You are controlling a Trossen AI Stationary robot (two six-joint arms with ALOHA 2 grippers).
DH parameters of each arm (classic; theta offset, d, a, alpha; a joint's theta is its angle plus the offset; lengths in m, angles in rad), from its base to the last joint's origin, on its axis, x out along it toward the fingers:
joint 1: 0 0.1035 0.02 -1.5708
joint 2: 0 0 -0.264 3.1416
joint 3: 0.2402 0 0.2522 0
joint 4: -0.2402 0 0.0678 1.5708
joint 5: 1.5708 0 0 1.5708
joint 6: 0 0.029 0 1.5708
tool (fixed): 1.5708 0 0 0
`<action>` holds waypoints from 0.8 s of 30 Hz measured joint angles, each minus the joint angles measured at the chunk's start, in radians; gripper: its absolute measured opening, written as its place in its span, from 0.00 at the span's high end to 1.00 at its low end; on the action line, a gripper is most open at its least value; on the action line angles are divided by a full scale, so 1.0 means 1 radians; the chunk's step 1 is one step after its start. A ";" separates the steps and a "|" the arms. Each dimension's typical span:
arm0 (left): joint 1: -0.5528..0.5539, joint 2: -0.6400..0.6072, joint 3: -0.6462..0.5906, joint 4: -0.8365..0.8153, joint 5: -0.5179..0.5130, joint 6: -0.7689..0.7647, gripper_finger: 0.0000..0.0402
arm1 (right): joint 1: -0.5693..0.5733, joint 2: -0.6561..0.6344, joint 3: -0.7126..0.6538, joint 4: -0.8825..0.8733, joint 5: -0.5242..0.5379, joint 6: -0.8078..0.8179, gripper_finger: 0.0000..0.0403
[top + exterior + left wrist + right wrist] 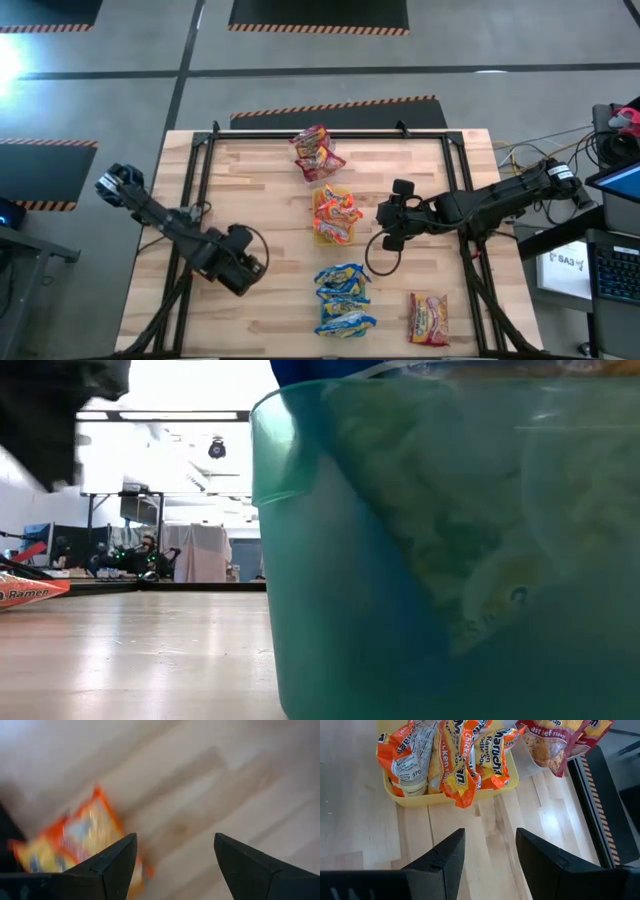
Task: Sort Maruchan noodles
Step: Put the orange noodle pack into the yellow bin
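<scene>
Noodles are mostly sorted down the surface's (260, 200) middle: red packets (318, 152) far, orange packets (336, 214) in the yellow tray (457, 792), blue packets (344, 298) near. One red stray (428, 318) remains near the front right. The left gripper (240, 268) and right gripper (397, 215) are both open and empty.

Noodle packets sorted in a column mid-table: red ones (318, 152) at the far end, orange ones (335, 214) piled in the middle, blue ones (344, 299) nearest. One red packet (429, 318) lies flat alone, right of blue.
</scene>
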 joint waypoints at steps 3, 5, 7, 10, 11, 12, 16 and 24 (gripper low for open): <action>-0.042 0.010 0.000 -0.020 0.088 -0.091 0.38 | 0.000 0.000 0.000 0.000 0.000 0.000 0.59; -0.074 0.013 0.000 -0.036 0.127 -0.157 0.38 | 0.000 0.000 0.000 0.000 0.000 0.000 0.59; -0.108 0.016 0.000 -0.062 0.153 -0.221 0.38 | 0.000 0.000 0.000 0.000 0.000 0.000 0.59; -0.150 0.017 0.000 -0.118 0.167 -0.318 0.38 | 0.000 0.000 0.000 0.000 0.000 0.000 0.59; -0.160 0.017 -0.004 -0.134 0.167 -0.348 0.38 | 0.000 0.000 0.000 0.000 0.000 0.000 0.59; -0.168 0.017 -0.011 -0.144 0.168 -0.376 0.38 | 0.000 0.000 0.000 0.000 0.000 0.000 0.59; -0.173 0.021 -0.074 -0.139 0.206 -0.424 0.38 | 0.000 0.000 0.000 0.000 0.000 0.000 0.59; -0.171 0.042 -0.218 -0.090 0.281 -0.507 0.38 | 0.000 0.000 0.000 0.000 0.000 0.000 0.59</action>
